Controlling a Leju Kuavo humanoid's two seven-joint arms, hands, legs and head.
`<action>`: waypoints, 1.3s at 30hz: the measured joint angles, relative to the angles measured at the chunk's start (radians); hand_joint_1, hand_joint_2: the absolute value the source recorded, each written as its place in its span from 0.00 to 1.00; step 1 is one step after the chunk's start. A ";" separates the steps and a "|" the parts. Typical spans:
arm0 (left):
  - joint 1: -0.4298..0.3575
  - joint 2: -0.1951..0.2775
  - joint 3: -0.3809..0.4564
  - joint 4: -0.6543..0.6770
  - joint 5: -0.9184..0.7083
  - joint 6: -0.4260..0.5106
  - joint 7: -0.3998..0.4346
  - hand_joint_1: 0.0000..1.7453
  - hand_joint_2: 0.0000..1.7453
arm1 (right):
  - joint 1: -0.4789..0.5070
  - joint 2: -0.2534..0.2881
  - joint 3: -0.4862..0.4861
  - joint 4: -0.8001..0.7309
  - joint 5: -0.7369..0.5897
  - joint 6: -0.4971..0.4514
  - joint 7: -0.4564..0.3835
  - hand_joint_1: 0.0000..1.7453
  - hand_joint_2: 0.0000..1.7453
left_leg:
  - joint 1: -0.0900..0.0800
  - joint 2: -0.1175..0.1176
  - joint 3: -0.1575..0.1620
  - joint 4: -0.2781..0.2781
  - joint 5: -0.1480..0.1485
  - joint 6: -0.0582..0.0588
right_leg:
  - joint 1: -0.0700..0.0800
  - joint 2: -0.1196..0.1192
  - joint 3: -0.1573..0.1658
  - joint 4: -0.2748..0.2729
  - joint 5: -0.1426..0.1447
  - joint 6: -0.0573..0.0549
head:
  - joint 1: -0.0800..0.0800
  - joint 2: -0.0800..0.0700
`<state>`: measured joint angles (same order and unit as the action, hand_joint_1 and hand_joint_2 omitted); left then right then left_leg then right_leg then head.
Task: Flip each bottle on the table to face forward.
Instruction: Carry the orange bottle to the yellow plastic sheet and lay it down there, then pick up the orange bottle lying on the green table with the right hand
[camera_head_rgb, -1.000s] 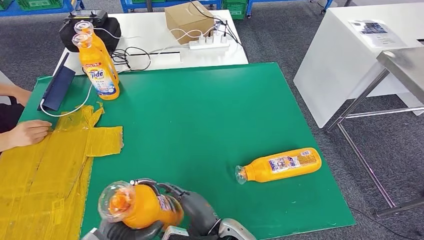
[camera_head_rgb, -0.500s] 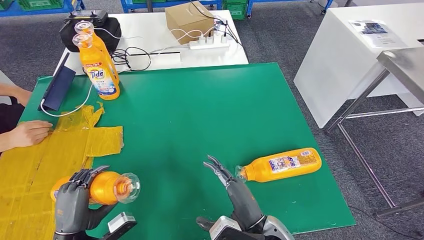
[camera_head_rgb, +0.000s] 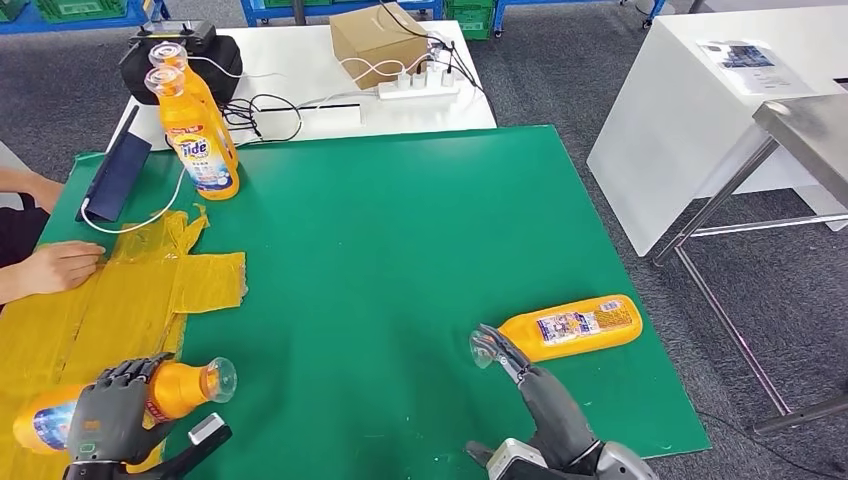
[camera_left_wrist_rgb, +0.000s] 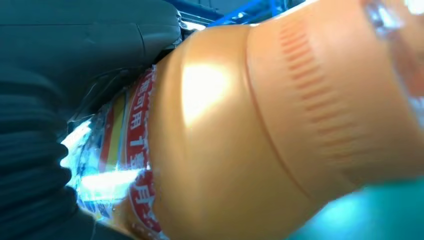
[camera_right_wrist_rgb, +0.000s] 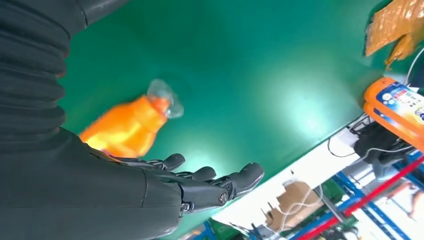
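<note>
On the green mat (camera_head_rgb: 400, 220), near its right front corner, an orange detergent bottle (camera_head_rgb: 570, 328) is laid on its side, its clear cap pointing left toward the right hand (camera_head_rgb: 505, 350). That hand is held just over the cap end with its fingers (camera_right_wrist_rgb: 240, 176) stretched out and apart, nothing being gripped. At the front left, a second orange bottle (camera_head_rgb: 120, 400) is clasped around its middle by the left hand (camera_head_rgb: 105, 415), lying level with the cap pointing right, over the edge of a crumpled yellow sheet (camera_head_rgb: 110, 310) that is spread across the mat's left side. At the far left corner two more orange bottles (camera_head_rgb: 200, 135) are stood upright, one just behind the other, the front label being turned toward the camera. Beside them a dark blue tablet-like slab (camera_head_rgb: 115, 175) is propped, with a white cable running from it. A person's hand (camera_head_rgb: 55, 268) is rested on the yellow sheet. Behind the mat, a cardboard box (camera_head_rgb: 380, 40), a white power strip (camera_head_rgb: 418, 88) and a black case (camera_head_rgb: 180, 55) are seen on a white table (camera_head_rgb: 300, 60).
</note>
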<state>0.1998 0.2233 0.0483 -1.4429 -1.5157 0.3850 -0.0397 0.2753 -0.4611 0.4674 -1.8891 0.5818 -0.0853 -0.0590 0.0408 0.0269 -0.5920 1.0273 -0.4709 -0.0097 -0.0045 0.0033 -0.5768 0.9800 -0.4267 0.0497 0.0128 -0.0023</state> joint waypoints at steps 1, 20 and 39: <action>-0.011 0.010 0.003 0.020 -0.005 -0.006 0.014 0.00 1.00 | -0.008 -0.005 -0.012 0.000 0.004 0.019 -0.009 0.00 1.00 | 0.000 0.000 0.000 0.000 0.000 0.000 | 0.000 0.000 0.000 0.000 0.000 0.000 | 0.000 0.000; -0.118 0.046 0.005 0.175 0.018 -0.079 0.017 0.00 1.00 | -0.020 -0.060 -0.131 0.033 0.034 0.154 0.039 0.00 1.00 | -0.001 -0.003 0.001 0.000 0.002 0.001 | -0.001 -0.004 0.002 0.000 0.000 0.000 | 0.000 0.000; -0.150 0.013 -0.012 0.181 0.510 -0.095 -0.264 0.00 1.00 | -0.084 -0.126 -0.121 0.171 0.052 0.219 0.066 0.00 1.00 | -0.002 -0.003 -0.002 0.000 0.003 0.001 | -0.002 -0.004 -0.001 0.000 0.001 0.001 | 0.000 0.000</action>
<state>0.0501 0.2363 0.0366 -1.2624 -1.0059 0.2898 -0.3036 0.1910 -0.5876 0.3462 -1.7183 0.6343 0.1341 0.0068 0.0390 0.0240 -0.5938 1.0275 -0.4675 -0.0088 -0.0067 -0.0005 -0.5774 0.9803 -0.4260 0.0503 0.0127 -0.0023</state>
